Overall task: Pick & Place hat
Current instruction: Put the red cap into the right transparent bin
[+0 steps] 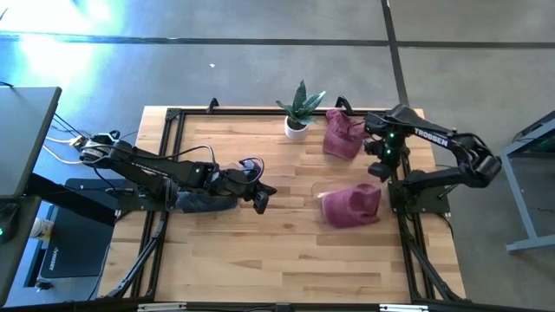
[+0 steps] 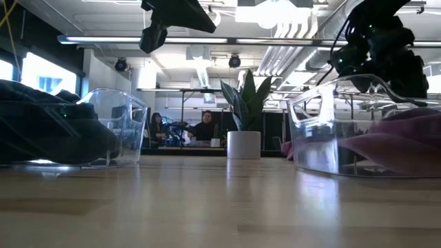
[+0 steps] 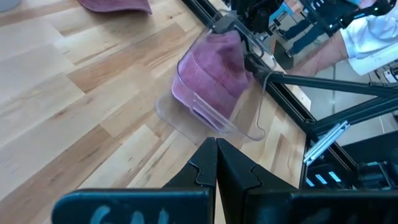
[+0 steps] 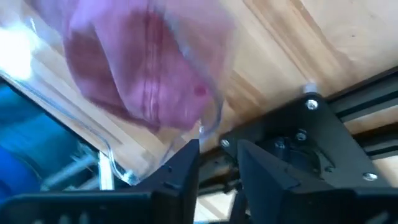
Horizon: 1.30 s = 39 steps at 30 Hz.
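A pink hat (image 1: 351, 206) lies in a clear plastic holder (image 3: 242, 127) on the table's right half; it also shows in the left wrist view (image 3: 208, 78) and the right wrist view (image 4: 143, 68). A second pink hat (image 1: 342, 134) lies by the far edge. A dark hat (image 1: 204, 201) sits in another clear holder (image 2: 114, 127) on the left. My right gripper (image 4: 216, 149) is open and hovers over the right, far rim of the pink hat's holder. My left gripper (image 3: 216, 155) is shut, raised near the table's middle (image 1: 260, 195) beside the dark hat.
A potted plant (image 1: 297, 111) stands at the far edge between the two sides. A black metal frame (image 1: 408, 217) runs along the table's edges. Bare wood lies in the middle and near part of the table (image 1: 277, 260). People sit far off in the room (image 2: 203, 127).
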Available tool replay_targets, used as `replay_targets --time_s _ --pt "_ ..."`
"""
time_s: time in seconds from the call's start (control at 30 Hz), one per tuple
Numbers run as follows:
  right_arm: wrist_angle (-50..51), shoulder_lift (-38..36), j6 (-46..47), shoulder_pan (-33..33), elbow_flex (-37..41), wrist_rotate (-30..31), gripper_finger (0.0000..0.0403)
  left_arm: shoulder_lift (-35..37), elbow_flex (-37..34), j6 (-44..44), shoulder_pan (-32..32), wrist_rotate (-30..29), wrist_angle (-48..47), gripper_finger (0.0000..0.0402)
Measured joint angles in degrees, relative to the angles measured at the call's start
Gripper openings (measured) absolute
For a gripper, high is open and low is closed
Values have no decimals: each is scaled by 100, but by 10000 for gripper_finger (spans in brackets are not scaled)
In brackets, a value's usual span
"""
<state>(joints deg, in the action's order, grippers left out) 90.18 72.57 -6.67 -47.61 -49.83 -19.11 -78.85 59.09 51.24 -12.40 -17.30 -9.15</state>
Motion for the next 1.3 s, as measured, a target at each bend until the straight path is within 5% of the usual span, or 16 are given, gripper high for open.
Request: replay_targets --time_s 0.37,0.63,0.93,1.07,1.3 --pt "-98 -220 741 -1 -1093 358 70 0 0 12 0 31 4 0" --pt "-1881 -224 488 12 -1272 353 61 0 0 15 0 -14 69 0" --pt "-4396 -186 -1124 440 -315 254 188 0 0 4 0 -22 68 0" --pt "-4972 -141 -1890 802 -47 884 250 0 0 2 0 -22 46 0" --pt "-6159 -126 -2588 1288 833 1555 286 0 0 0 4 -42 -8 0"
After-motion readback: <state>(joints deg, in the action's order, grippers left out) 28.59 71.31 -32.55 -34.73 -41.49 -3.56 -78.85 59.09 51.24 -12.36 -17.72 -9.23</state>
